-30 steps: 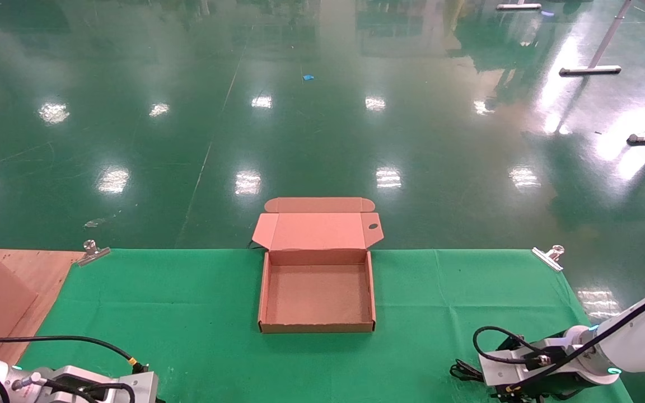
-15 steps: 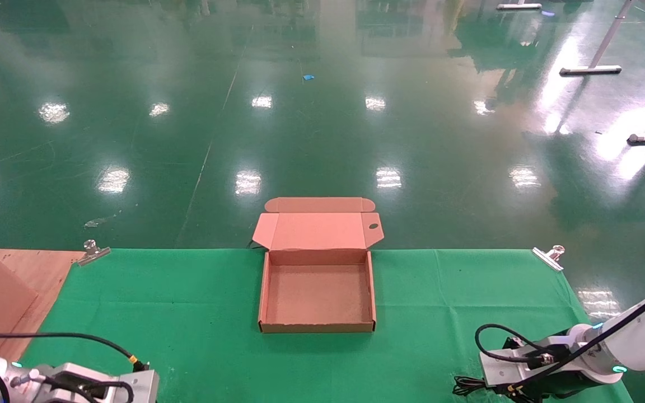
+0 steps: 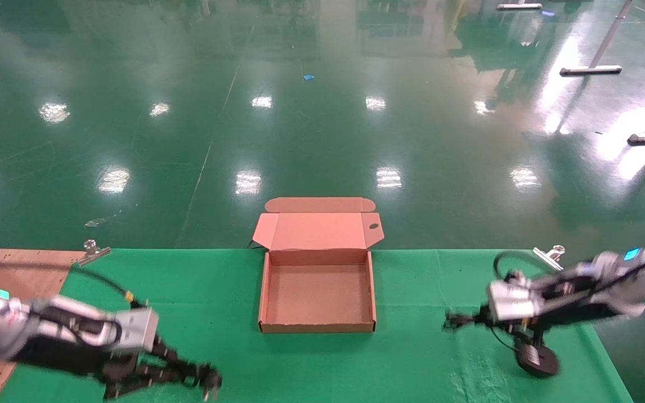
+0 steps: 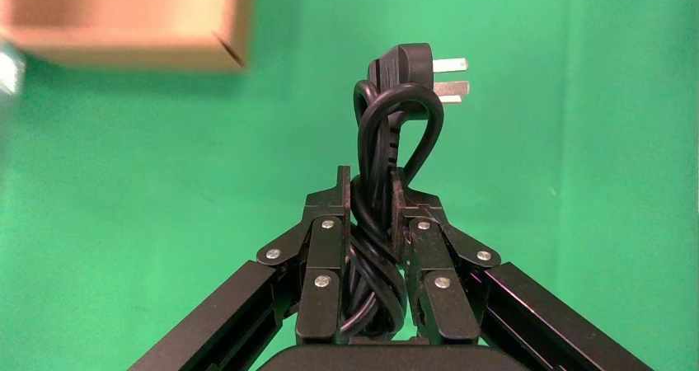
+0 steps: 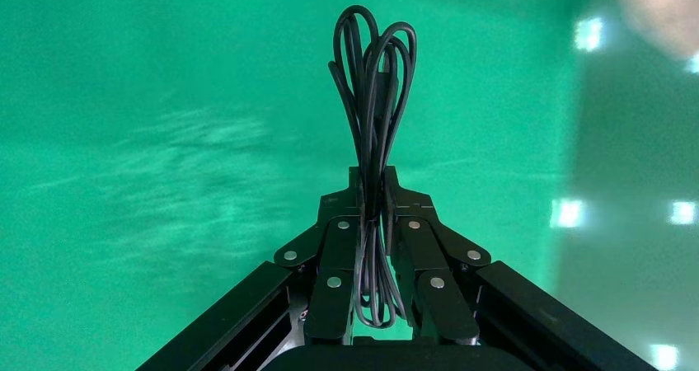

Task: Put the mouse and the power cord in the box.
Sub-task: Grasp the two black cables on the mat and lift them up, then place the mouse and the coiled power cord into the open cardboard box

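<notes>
Both arms up from near table edge, swung inward. Left gripper (image 3: 188,376) now over cloth near-left of box (image 3: 317,291), clamped on power cord (image 3: 202,380), plug leading. Right gripper (image 3: 468,322) lifted right of box, pinching thin cable; mouse (image 3: 536,358) dangles beneath, off cloth.
</notes>
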You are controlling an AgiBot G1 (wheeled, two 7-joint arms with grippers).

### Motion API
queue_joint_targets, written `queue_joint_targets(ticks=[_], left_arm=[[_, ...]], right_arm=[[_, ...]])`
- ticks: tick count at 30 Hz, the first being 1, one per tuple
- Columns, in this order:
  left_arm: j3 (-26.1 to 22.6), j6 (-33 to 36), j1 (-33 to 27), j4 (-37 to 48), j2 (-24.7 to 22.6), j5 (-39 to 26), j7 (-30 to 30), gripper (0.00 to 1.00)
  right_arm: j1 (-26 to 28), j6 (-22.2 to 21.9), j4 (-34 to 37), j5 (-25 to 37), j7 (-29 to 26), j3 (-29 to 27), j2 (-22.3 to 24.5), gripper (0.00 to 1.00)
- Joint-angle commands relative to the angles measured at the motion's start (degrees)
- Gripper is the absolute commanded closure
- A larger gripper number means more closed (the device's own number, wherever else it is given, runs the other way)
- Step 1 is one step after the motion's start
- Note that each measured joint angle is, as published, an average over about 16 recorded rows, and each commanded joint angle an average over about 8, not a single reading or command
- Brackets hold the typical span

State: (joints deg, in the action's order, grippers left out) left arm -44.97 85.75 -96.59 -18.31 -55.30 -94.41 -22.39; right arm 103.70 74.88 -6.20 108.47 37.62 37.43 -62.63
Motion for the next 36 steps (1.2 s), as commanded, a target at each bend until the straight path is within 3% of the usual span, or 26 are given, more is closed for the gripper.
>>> queue_joint_targets(ticks=[1, 8, 15, 22, 30, 36], left_arm=[[0.04, 1.23, -1.61, -1.87, 0.23, 0.02, 0.93, 1.0], [0.37, 1.5, -7.77, -10.63, -1.08, -0.51, 7.33, 1.0], [0.9, -0.28, -15.38, -14.39, -5.94, -1.22, 11.35, 1.0], [1.14, -1.06, -20.08, -11.09, -10.2, -1.3, 10.36, 1.0], [1.14, -1.75, -21.88, -6.92, -12.29, -1.31, 6.44, 1.0], [-1.09, -13.12, -19.88, -7.29, -15.5, -6.94, 5.45, 1.0]], right_arm=[[2.17, 1.68, -0.79, -0.41, 0.09, -0.29, 0.56, 1.0], [8.31, 4.69, -5.42, -1.58, -3.63, -1.14, -1.14, 1.0], [13.26, 3.45, -9.86, -2.06, -10.14, -1.7, -6.1, 1.0], [16.4, 2.81, -12.02, -2.12, -14.47, -1.86, -9.68, 1.0], [17.07, 3.68, -13.42, -2.54, -16.16, -2.07, -10.25, 1.0], [17.04, 4.76, -14.62, -3.12, -17.03, -2.37, -9.89, 1.0]])
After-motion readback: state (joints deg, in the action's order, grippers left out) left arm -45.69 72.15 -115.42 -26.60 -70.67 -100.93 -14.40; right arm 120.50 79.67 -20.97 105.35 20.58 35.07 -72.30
